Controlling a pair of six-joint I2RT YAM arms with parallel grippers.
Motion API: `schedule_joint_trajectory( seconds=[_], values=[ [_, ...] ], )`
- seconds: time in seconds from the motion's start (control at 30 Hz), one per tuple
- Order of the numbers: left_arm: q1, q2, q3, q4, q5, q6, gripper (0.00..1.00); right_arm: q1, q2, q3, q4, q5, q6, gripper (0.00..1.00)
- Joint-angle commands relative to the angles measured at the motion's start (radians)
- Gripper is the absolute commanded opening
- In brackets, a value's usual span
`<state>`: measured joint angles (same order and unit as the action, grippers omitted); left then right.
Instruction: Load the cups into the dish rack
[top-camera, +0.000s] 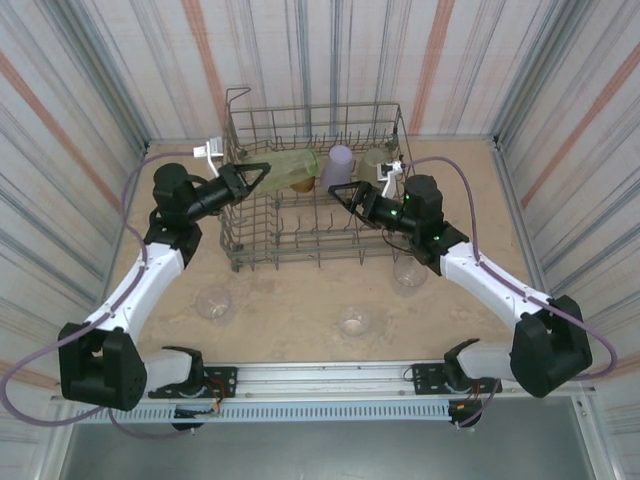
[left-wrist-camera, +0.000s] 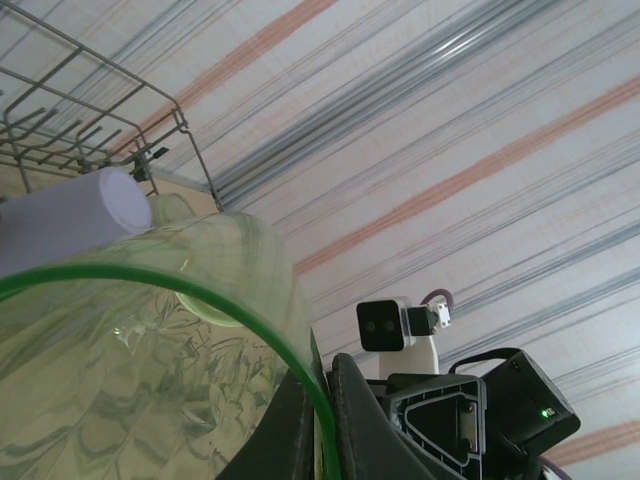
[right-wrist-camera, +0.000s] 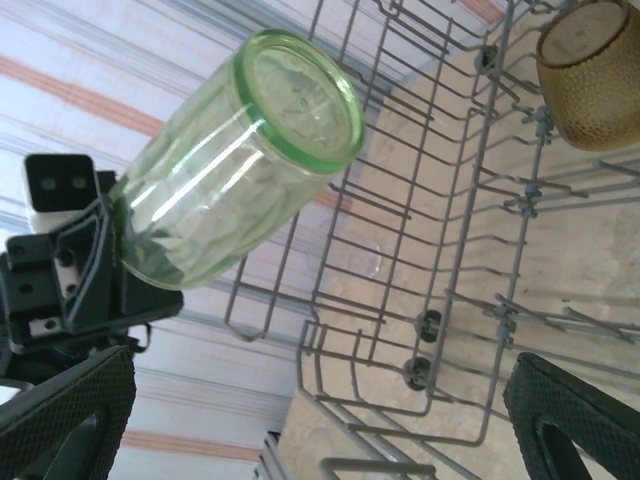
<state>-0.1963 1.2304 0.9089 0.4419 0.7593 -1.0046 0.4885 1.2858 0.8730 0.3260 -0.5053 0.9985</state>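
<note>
We've got the left gripper clamped on the rim of the green cup, which lies sideways over the dish rack at 11 o'clock, probably to tip it mouth-down between tines. Right gripper hangs spread wide, empty, near the middle of the rack.
</note>
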Motion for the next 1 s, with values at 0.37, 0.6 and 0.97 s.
schedule_joint_trajectory(
  seconds=[0.37,0.6,0.97],
  values=[
    [-0.067,0.073,-0.035,0.31,0.021,-0.086,0.0,-0.042,0.132,0.022,0.296,-0.068,0.226,0.99],
    [-0.093,0.118,-0.055,0.395,0.025,-0.122,0.0,-0.046,0.178,0.033,0.394,-0.027,0.305,0.99],
    [-0.126,0.143,-0.051,0.419,0.02,-0.118,0.0,-0.062,0.259,0.093,0.461,-0.023,0.348,0.99]
  ],
)
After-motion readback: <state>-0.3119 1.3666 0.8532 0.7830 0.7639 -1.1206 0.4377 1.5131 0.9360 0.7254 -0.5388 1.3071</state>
